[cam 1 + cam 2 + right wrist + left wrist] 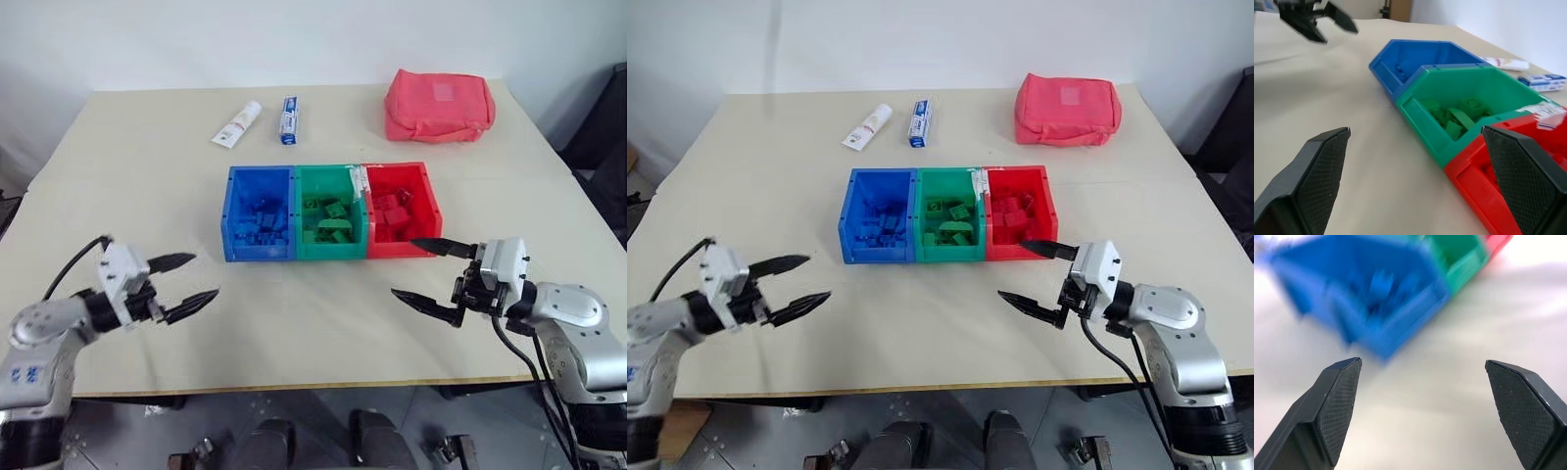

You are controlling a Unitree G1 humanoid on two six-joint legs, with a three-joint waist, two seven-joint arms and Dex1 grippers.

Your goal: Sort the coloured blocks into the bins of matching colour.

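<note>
No brand or wording can be read anywhere. The white tube (237, 124) at the far side of the counter (137, 176) carries a red patch near one end, and the smaller tube (289, 119) just right of it has a blue-and-white printed face, but the lettering on both is too small to make out. A white label (358, 179) sits on the rim between the green bin and the red bin; its print cannot be read either. The red fabric pouch (439, 105) lies far right, with a pale square patch on top.

The three joined bins stand in a row at the middle of the counter: the blue bin (258, 215) on the left, the green bin (329, 213) in the middle, the red bin (400, 210) on the right. Blue blocks (261, 220) lie in the blue bin, green blocks (328, 221) in the green bin and red blocks (394, 212) in the red one.

The left gripper (186, 284) hovers over the bare counter near left, well apart from the blue bin, its jaws spread wide and empty. The right gripper (431, 274) hangs near right, just in front of the red bin's near right corner, jaws likewise wide apart with nothing between them. The counter between the two grippers and the bins is bare.
</note>
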